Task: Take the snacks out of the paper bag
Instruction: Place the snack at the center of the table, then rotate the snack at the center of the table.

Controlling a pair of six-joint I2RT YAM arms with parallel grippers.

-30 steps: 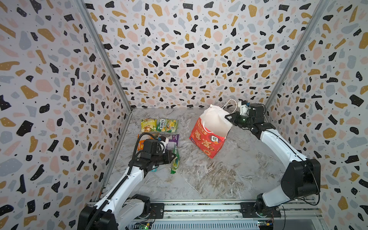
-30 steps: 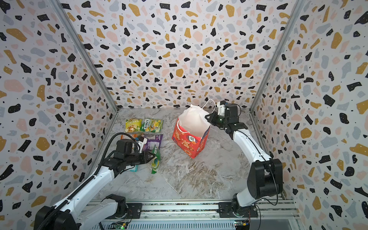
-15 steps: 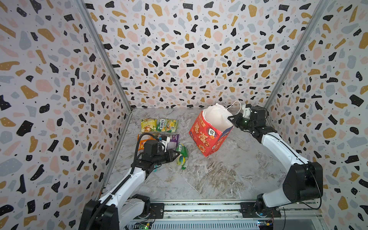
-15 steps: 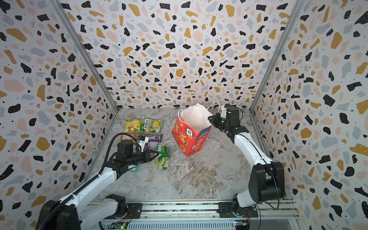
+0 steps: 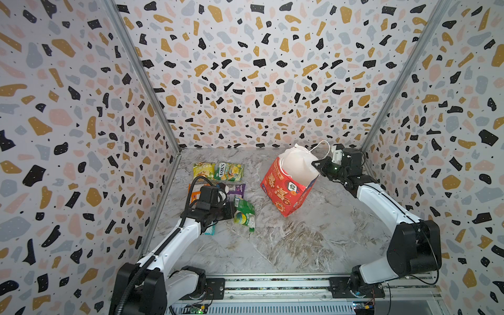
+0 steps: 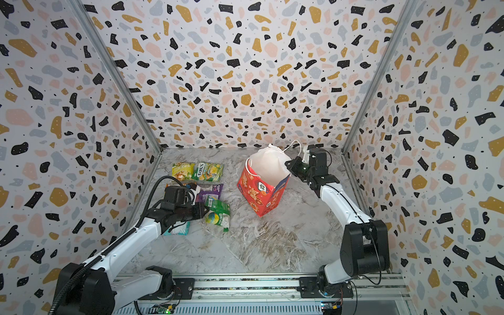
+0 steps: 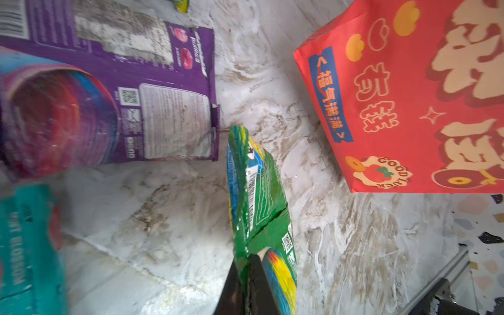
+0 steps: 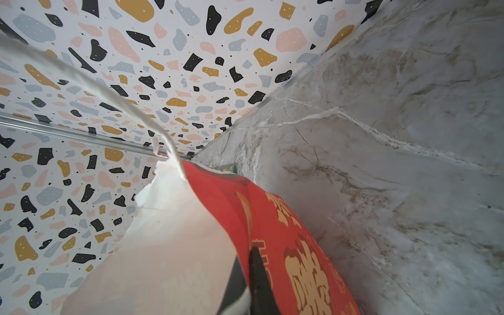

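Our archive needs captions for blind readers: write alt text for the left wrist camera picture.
The left claw is shut on the edge of a crumpled green packet, with the marble table beneath. A purple packet and a teal packet lie on the table nearby. A red paper bag with gold Chinese characters and a GOOD LUCK badge sits apart from them.

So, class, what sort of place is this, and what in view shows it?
Probably a robot test booth: terrazzo-print panel walls box in a marble-look tabletop, and the left arm and right arm mount on a metal rail at its front.
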